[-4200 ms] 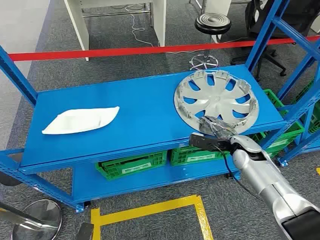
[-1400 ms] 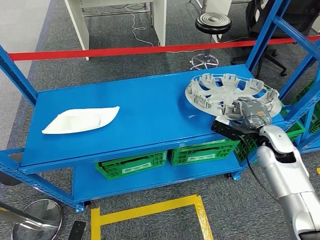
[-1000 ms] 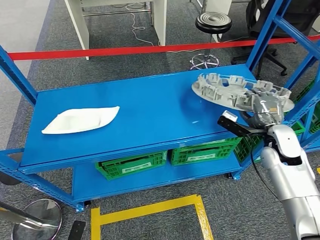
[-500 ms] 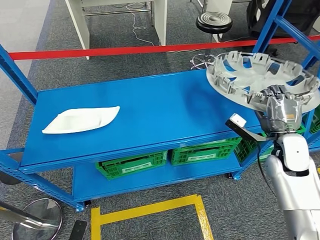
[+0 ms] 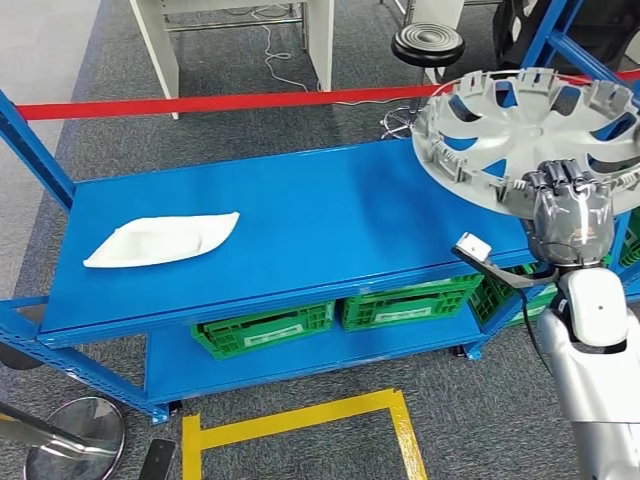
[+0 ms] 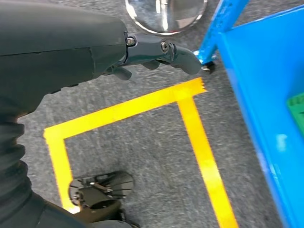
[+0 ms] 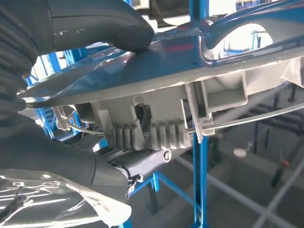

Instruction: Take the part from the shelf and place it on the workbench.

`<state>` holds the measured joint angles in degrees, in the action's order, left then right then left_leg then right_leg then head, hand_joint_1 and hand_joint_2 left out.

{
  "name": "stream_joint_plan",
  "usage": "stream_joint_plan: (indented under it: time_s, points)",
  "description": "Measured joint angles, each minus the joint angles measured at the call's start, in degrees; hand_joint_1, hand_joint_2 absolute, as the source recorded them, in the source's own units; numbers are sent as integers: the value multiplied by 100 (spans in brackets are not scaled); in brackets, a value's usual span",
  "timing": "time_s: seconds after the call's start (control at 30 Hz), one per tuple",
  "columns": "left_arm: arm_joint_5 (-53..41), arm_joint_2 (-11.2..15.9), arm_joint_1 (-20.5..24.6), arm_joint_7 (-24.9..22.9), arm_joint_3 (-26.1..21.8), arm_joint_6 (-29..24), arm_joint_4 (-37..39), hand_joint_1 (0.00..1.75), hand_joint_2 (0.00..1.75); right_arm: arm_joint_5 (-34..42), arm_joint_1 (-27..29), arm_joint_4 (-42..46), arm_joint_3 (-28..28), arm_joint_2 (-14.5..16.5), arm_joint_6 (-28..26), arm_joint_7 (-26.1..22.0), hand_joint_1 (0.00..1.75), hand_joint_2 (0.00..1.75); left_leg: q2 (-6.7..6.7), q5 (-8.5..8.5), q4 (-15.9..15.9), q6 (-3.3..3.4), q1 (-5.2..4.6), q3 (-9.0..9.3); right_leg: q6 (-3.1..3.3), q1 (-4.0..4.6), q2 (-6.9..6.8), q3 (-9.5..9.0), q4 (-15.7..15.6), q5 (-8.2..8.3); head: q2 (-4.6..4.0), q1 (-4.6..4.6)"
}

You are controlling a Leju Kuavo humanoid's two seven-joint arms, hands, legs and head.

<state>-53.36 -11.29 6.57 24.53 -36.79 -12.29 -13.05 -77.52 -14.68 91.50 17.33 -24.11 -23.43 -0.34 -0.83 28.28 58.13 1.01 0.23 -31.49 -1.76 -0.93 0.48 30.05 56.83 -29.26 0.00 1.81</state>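
So the hubcap (image 5: 528, 130) is off the shelf (image 5: 287, 230) now. A few seconds back it was lying flat on the right end of the blue deck; since then my right hand (image 5: 567, 212) has lifted it up and swung it out past the shelf's right corner, tilted so the open inside faces the head cam. The hand is clamped on the near rim: in the right wrist cam the thumb (image 7: 104, 23) presses on one face and the fingers (image 7: 107, 173) hook under the ribbed edge. Looks secure, but it's a one-edge hold on a wide disc, so I'd guess it could sag or twist if I turn fast.

That means the pickup half is basically done; what's left is carrying it over to the worktop, which I can't see from here.

Left hand (image 6: 157, 50) hangs by my side over the yellow floor tape (image 6: 118, 111), holding nothing, fingers loosely apart.

On the shelf there's a white tray (image 5: 161, 240) at the left end. Green crates (image 5: 264, 327) sit on the lower level. Grey carpet all around, red tape barrier (image 5: 226, 101) behind, a black stool (image 5: 425, 45) past that.
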Motion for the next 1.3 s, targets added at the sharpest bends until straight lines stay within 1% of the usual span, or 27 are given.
stream_joint_plan:
  time_s: [0.07, 0.13, 0.2, 0.3, 0.37, 0.67, 0.93, 1.03, 1.1, 1.13, 1.17, 1.2, 1.27, 1.3]
  points:
    - [34, -3, 13, 97, 0, 54, 0, 0, 175, -32, 55, 32, 10, 20, -259, -27, 175, 175, 0, 0, 0, 0, 0, 0, 0, 0, 0, 0, 1, 0, 0, 1]
    - [59, -3, 27, 132, 0, 95, 0, 0, 175, -146, 133, 47, 15, 103, -511, 12, 175, 175, 0, 0, -1, 0, 1, 0, 1, 1, 1, 0, 2, -1, 0, 1]
    - [58, -7, 46, 131, 0, 86, 0, 0, 175, -351, 193, 49, 25, 198, -606, 87, 175, 175, 1, 0, -1, 0, 1, 0, 1, 1, 2, 0, 4, -1, 0, -1]
    - [52, -9, 64, 125, 0, 84, 0, 0, 175, -591, 244, 48, 56, 263, -597, 162, 175, 175, 0, 0, -1, -1, 0, -2, 1, 0, -1, 1, 5, -2, 0, 0]
    - [51, -9, 66, 104, 0, 111, 0, 0, 175, -621, 264, 46, 75, 303, -575, 178, 175, 175, 0, -1, -1, -1, 0, -2, 1, 0, 0, 1, 6, -2, 0, 0]
    - [50, -4, 69, 19, 0, 158, 0, 0, 175, -417, 165, 45, 182, 328, -347, 58, 175, 175, 0, -1, 2, -1, -2, -2, 1, -1, 0, 2, 5, -1, 0, 1]
    - [44, 29, 69, -3, 0, 144, 0, 0, 175, -249, -23, 43, 262, 326, -249, -9, 175, 175, -1, 5, 25, 8, -40, -11, -13, -38, -1, 8, 2, 5, 0, -1]
    - [44, 43, 69, -3, 0, 143, 0, 0, 175, -237, -43, 43, 278, 326, -247, -13, 175, 175, -1, 9, 37, 33, -64, -18, -48, -63, 0, 8, -9, 17, 0, -2]
    - [44, 45, 72, -3, 0, 142, 0, 0, 175, -234, -49, 44, 279, 324, -247, -14, 175, 175, 4, -25, -26, 92, -59, 3, -87, -75, 0, 19, -28, 16, 0, -2]
    - [44, 44, 76, -3, 0, 139, 0, 0, 175, -232, -54, 45, 279, 321, -247, -14, 175, 175, 10, -57, -83, 130, -46, 27, -100, -75, -3, 57, 15, -21, 0, 2]
    - [44, 43, 80, -3, 0, 136, 0, 0, 175, -203, -63, 45, 279, 316, -234, -22, 175, 175, 17, -89, -138, 165, -31, 49, -107, -74, -7, 150, 170, -111, 0, 10]
    - [40, 40, 81, -3, 0, 133, 0, 0, 175, -100, -75, 45, 280, 309, -193, -57, 175, 175, 25, -112, -174, 188, -17, 67, -110, -74, -11, 317, 468, -252, 0, 18]
    - [23, 39, 79, -10, 1, 116, 0, 0, 175, 278, -98, 45, 291, 299, -74, -183, 175, 175, 31, -119, -181, 200, -18, 66, -125, -72, -15, 770, 1291, -524, 0, 27]
    - [13, 38, 77, -29, 2, 97, 0, 0, 175, 470, -103, 45, 301, 297, -18, -258, 175, 175, 31, -112, -178, 195, -15, 71, -137, -76, -16, 962, 1584, -550, 0, 26]
